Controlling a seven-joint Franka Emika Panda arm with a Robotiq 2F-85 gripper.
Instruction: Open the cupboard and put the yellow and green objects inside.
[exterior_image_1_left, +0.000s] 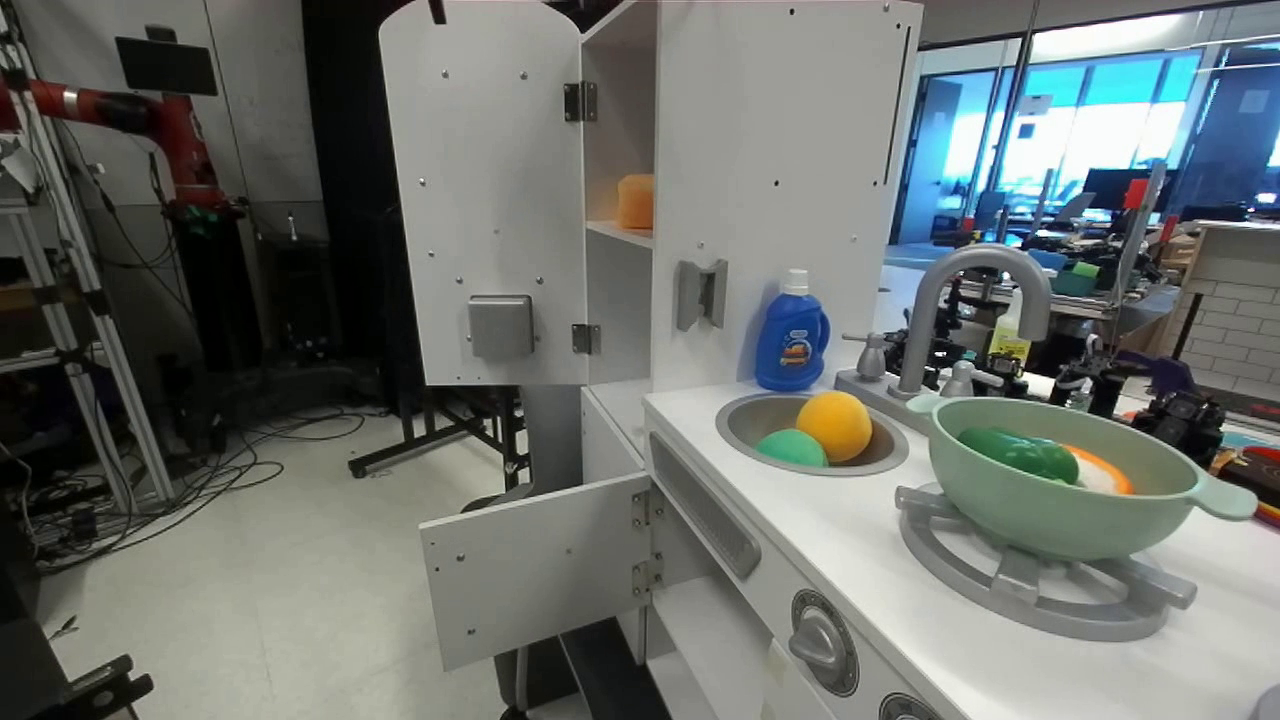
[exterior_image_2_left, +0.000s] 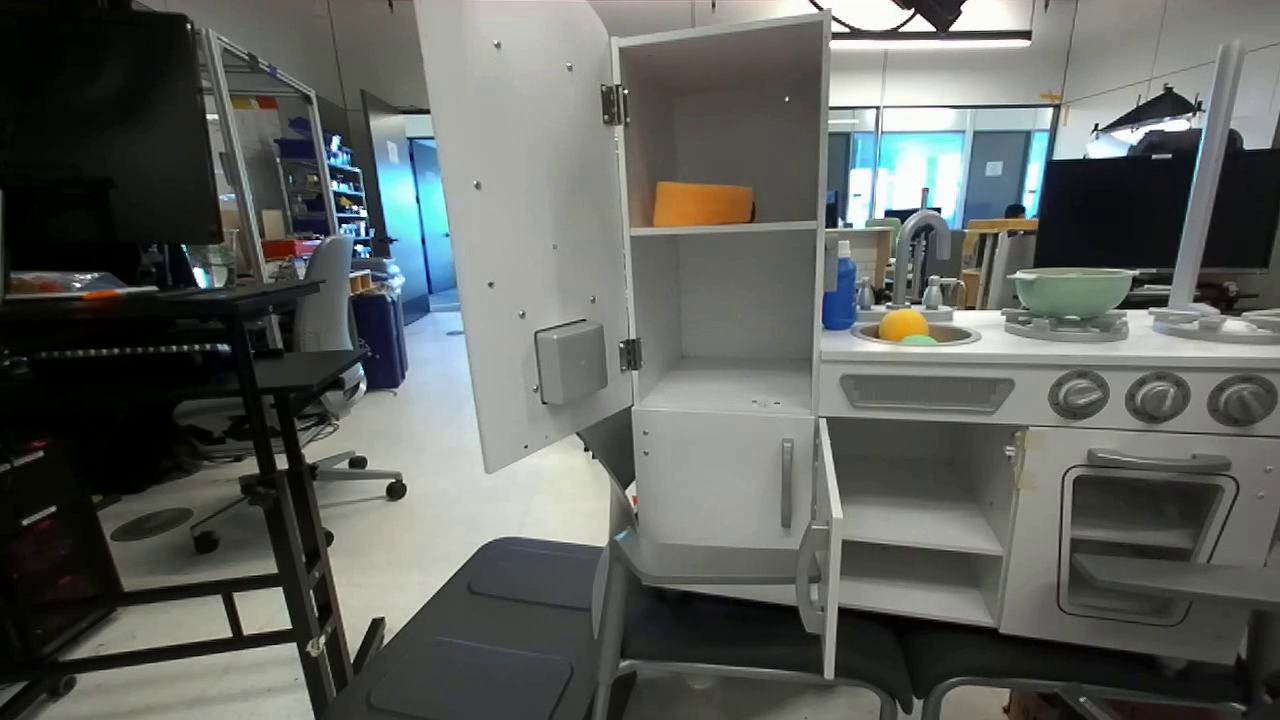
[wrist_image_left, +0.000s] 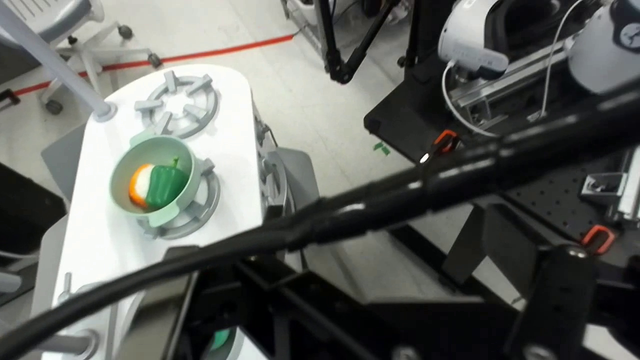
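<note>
In the sink (exterior_image_1_left: 725, 432) sit the yellow ball (exterior_image_1_left: 836, 425) and, just beside it, the lower green lump (exterior_image_1_left: 790, 448). Both look like light, stiff, smooth plastic: unlikely to break, but apt to roll or slip. I'd take the ball around its widest part and reach deeper into the sink for the green lump's sides. The fingers (wrist_image_left: 552, 295) stand wide, holding nothing. Beside the sink, the cupboard (exterior_image_1_left: 760, 130) is open.

We saw a blue bottle (exterior_image_1_left: 792, 340) near the faucet (exterior_image_1_left: 985, 257) | pale-green bowl (exterior_image_1_left: 1075, 522) stood on a burner (exterior_image_1_left: 1018, 575) | pepper (exterior_image_1_left: 1020, 455) lay inside
</note>
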